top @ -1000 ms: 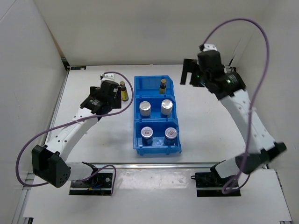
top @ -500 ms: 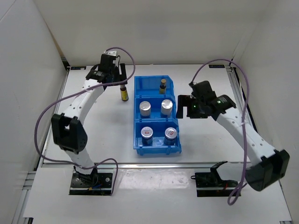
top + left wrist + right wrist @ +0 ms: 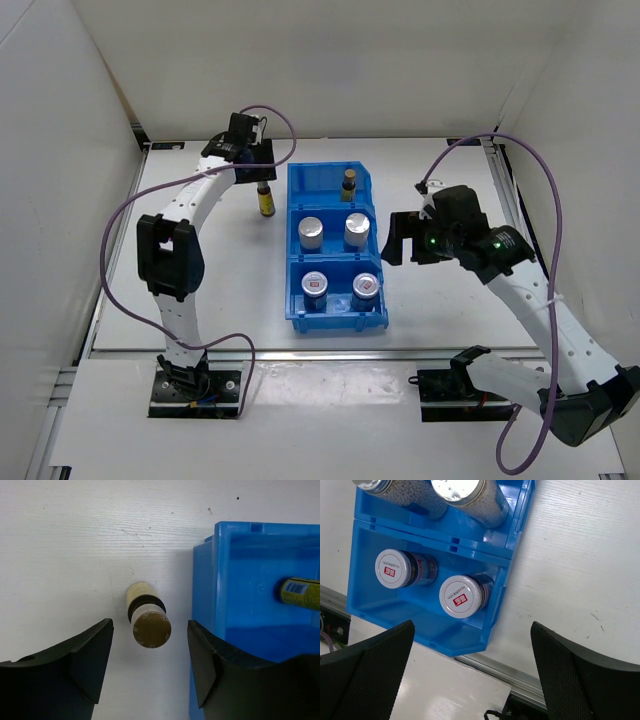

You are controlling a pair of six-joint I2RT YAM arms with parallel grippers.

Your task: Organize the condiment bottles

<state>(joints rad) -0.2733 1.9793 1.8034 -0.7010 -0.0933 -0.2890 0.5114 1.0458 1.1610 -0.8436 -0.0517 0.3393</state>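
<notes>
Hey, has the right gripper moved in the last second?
Yes. The right gripper came toward the arm bases, from level with the blue bin's far compartment to beside its middle one.

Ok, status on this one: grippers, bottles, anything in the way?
Left gripper open, jaws over the stray amber bottle on the table. Right gripper open, empty, beside the blue bin. Five bottles already binned. No obstruction seen.

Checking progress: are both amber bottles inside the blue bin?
No, one amber bottle stands on the table outside the blue bin, below the left gripper.
</notes>
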